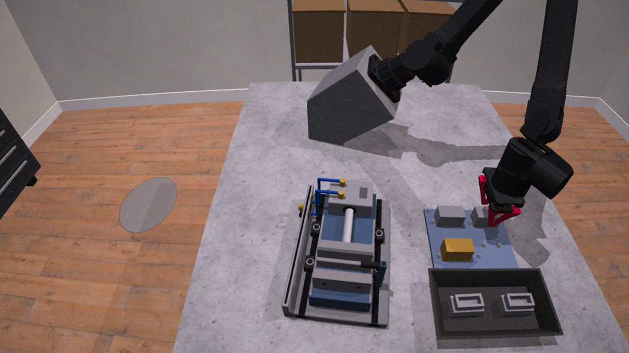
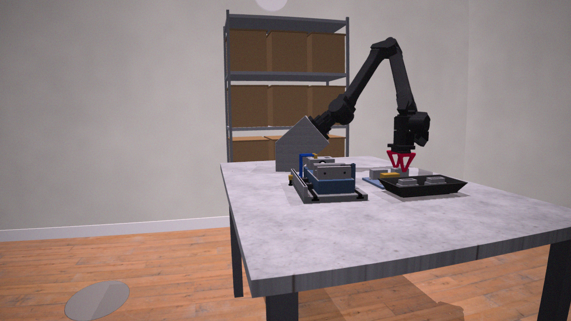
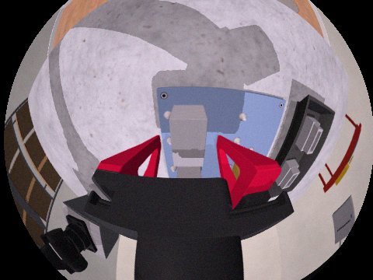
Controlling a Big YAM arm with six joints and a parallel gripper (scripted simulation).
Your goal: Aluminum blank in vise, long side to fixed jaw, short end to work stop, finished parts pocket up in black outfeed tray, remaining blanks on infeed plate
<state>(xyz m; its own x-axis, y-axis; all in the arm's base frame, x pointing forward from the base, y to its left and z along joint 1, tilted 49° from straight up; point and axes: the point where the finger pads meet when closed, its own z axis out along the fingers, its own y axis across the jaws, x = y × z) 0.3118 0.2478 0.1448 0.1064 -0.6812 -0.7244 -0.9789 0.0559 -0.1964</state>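
My gripper is open and points down over the infeed plate. Below its fingers is a gray blank, not gripped. A second gray blank lies on the plate's back left corner. The yellow brass blank lies nearer the tray. Two pocketed finished parts lie pocket up in the black outfeed tray. No block shows between the fixed jaw and the moving jaw; the work stop is at the right.
The vise base stands left of the plate and tray. Blue hoses rise at its back left, and a dark blue post stands at its right. The gray arm mount is at the back of the table.
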